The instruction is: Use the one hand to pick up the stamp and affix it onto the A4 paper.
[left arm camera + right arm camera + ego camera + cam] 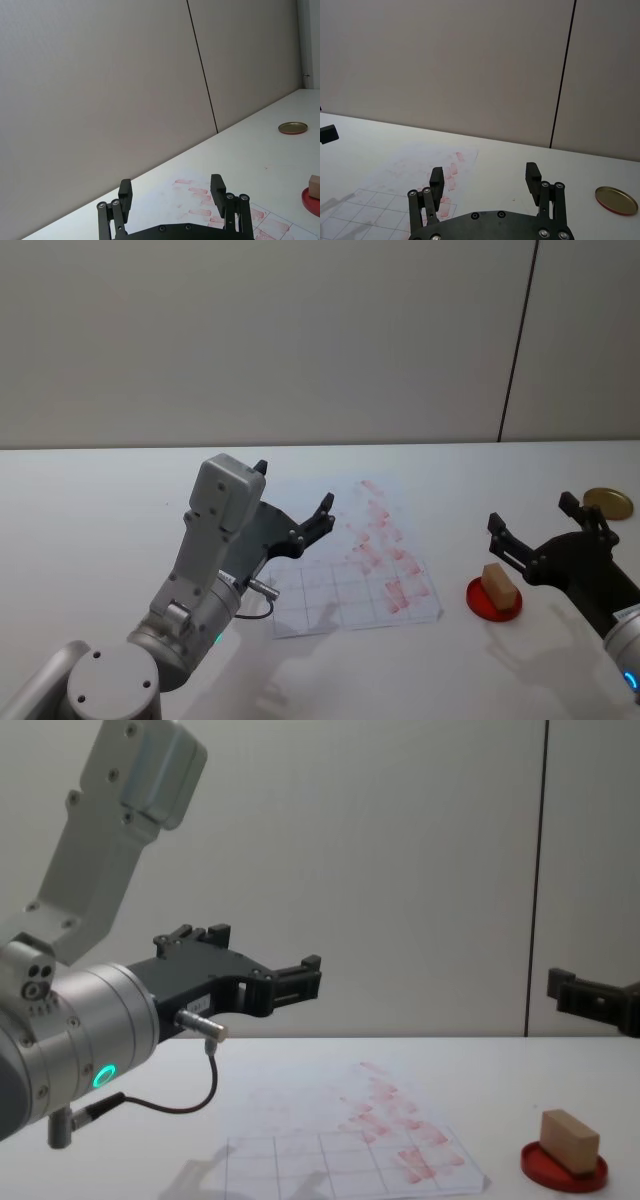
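The stamp, a small tan wooden block, rests on the round red ink pad at the right of the table. It also shows in the chest view as the stamp on the pad. My right gripper hovers open just above and behind the stamp, with nothing between its fingers. The A4 paper lies flat mid-table, gridded and smudged with red marks. My left gripper hangs open and empty over the paper's left part, a black cable looping from its wrist.
A round gold lid lies on the table at the far right, behind my right gripper. The white table runs back to a plain grey wall with a dark vertical seam. Bare tabletop lies in front of the paper and to the far left.
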You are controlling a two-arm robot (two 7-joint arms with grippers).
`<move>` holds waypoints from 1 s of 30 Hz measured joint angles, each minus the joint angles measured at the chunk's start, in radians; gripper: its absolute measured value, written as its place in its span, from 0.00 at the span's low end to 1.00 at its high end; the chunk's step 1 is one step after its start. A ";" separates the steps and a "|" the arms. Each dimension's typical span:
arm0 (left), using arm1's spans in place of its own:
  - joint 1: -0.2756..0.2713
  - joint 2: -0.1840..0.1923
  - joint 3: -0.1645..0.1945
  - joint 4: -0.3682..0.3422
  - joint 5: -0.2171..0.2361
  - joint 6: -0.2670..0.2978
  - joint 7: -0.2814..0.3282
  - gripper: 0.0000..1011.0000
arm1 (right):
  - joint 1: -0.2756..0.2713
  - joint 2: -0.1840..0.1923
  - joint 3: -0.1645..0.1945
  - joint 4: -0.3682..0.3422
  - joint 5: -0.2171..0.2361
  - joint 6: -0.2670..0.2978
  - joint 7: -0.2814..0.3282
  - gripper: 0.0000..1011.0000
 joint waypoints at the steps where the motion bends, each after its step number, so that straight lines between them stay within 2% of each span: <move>1: 0.000 0.000 0.000 0.000 0.000 0.000 0.000 0.98 | 0.000 0.000 0.000 0.000 0.000 0.000 0.000 0.99; 30: 0.000 0.000 0.000 0.000 0.000 0.000 0.000 0.98 | 0.001 0.000 0.001 -0.001 0.000 -0.001 0.001 0.99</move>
